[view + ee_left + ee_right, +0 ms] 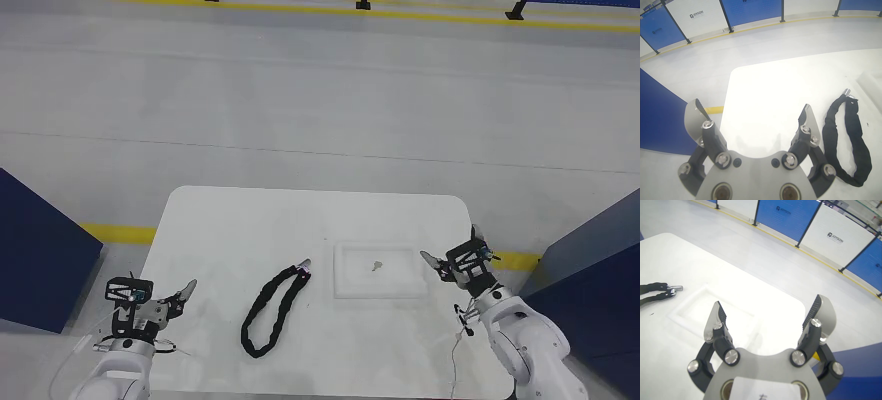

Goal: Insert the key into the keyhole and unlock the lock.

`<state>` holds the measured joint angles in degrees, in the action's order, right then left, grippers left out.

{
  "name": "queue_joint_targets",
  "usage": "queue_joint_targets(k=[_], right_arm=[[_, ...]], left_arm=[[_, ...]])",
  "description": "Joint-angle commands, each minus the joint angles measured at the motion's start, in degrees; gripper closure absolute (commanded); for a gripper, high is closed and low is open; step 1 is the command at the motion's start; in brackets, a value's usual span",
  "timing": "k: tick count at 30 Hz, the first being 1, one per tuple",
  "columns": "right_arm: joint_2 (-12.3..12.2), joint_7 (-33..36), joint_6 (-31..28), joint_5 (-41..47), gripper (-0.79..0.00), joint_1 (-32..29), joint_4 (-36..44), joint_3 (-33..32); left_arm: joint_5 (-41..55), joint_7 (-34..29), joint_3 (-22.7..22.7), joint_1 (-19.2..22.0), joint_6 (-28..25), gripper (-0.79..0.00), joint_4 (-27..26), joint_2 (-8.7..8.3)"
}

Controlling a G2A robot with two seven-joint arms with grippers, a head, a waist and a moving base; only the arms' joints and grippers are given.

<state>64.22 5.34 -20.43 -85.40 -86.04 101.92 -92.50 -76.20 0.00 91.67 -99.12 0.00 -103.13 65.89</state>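
With the left gripper (752, 105) and right gripper (768, 301) both spread wide and empty at the bench (220, 215) edges, the tiny key (376, 266) lying flat in the tray (345, 293) beside the lock (830, 123) could easily skid from a pinch.

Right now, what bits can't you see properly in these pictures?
Key, top view: too small to tell which way it points.
Keyhole, top view: the lock's metal end is too small to show it.
Chain, right wrist view: cut off by the picture's edge.
Chain's near bend, left wrist view: partly hidden behind the left tool.
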Motion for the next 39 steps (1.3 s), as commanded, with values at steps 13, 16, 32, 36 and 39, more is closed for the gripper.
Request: queue_joint_targets(k=[13,16,32,36,39], right_arm=[[-0.31,10.09,-30.61,2.07,-0.785,28.65,-16.41,12.64],[-0.05,13.03,-36.65,4.29,-0.785,34.32,-21.18,15.85],[0.81,18.82,-37.57,9.44,-0.785,55.8,-40.55,47.84],[0.91,17.76,-37.57,9.22,-0.785,59.22,-43.98,55.06],[1.06,16.78,-37.57,8.62,-0.785,61.1,-46.1,59.9]], left_arm=[[0.0,0.0,0.0,0.0,0.0,-0.785,0.0,0.0],[0.0,0.0,0.0,0.0,0.0,-0.785,0.0,0.0],[0.0,0.0,0.0,0.0,0.0,-0.785,0.0,0.0],[0.0,0.0,0.0,0.0,0.0,-0.785,0.0,0.0],[0.0,0.0,0.0,0.0,0.0,-0.785,0.0,0.0]])
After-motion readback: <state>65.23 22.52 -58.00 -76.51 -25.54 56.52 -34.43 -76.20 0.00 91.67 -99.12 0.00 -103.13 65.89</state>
